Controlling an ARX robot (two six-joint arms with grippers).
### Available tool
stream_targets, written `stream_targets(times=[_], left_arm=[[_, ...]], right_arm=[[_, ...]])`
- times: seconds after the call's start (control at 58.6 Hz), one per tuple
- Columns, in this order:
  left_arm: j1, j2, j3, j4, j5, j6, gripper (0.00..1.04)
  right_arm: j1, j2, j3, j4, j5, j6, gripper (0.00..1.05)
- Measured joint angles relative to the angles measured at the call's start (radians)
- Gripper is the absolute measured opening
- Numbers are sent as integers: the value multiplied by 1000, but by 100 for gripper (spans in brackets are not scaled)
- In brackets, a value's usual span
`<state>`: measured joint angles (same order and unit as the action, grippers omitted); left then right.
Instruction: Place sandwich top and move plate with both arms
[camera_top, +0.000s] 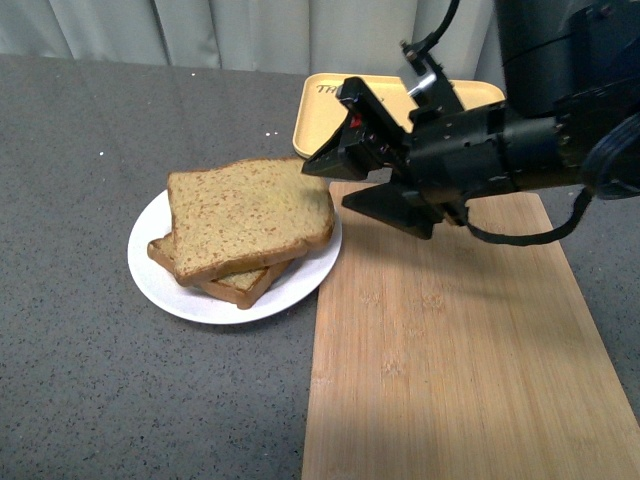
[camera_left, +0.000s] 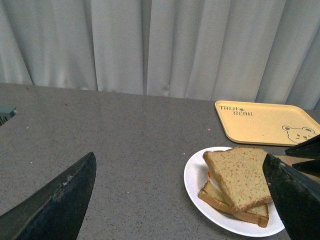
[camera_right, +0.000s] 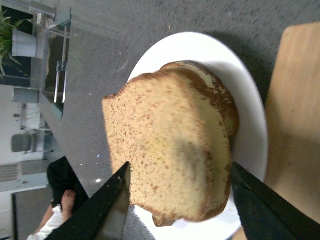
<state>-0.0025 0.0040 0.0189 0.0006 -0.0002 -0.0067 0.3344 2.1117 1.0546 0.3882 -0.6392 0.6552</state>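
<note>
Sandwich top (camera_top: 245, 212) lies on the lower slice (camera_top: 235, 287), turned a little askew so the corners do not match, and both sit on the plate (camera_top: 150, 265). The plate rests on the grey table (camera_top: 80, 150) with its rim just beside the edge of the wooden board (camera_top: 450, 350). The yellow tray (camera_top: 320, 110) lies beyond it.

Your right gripper (camera_top: 335, 185) hangs at the slice's edge nearest the board with its jaws apart. The right wrist view shows the bread on the plate below the two open fingers, so nothing is clamped. Your left gripper (camera_left: 180, 156) shows only in its own wrist view, jaws wide apart and holding nothing, with the plate ahead of it.

Treat the bread as light, soft and easily dented. A hard pinch would probably crush the crumb or tear the crust, so if you square it up, nudge it by the darker crust and leave the middle alone. It looks placed well enough that I would leave it.

The plate is the other sort of thing: stiff, smooth and likely slippery in hard black fingers, with a thin, shallow rim. Take it at two opposite points of the bare rim, one arm on each side, clear of the overhanging bread. Keep it level when you lift, for the loose top slice could slide off. Whatever lies between the slices is hidden
</note>
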Motion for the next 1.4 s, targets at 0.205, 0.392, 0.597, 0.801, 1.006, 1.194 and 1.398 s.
stream_targets(times=[0.205, 0.392, 0.597, 0.801, 1.006, 1.194, 1.398], left_arm=[[0, 0, 0, 0, 0, 0, 98], [0, -1, 0, 0, -2, 1, 98], [0, -1, 0, 0, 0, 2, 98], [0, -1, 0, 0, 0, 2, 98], [0, -1, 0, 0, 0, 2, 98], [0, -1, 0, 0, 0, 2, 98], [0, -1, 0, 0, 0, 2, 98]], right_arm=[[-6, -86, -150, 369, 481, -256, 77], [-51, -195, -476, 911, 904, -579, 45], [-137, -419, -706, 936, 838, -644, 4], [-191, -628, -853, 879, 775, -652, 1], [-243, -930, -942, 655, 726, -652, 1], [-313, -1091, -990, 549, 646, -652, 1], [-332, -1251, -1025, 427, 640, -652, 1]])
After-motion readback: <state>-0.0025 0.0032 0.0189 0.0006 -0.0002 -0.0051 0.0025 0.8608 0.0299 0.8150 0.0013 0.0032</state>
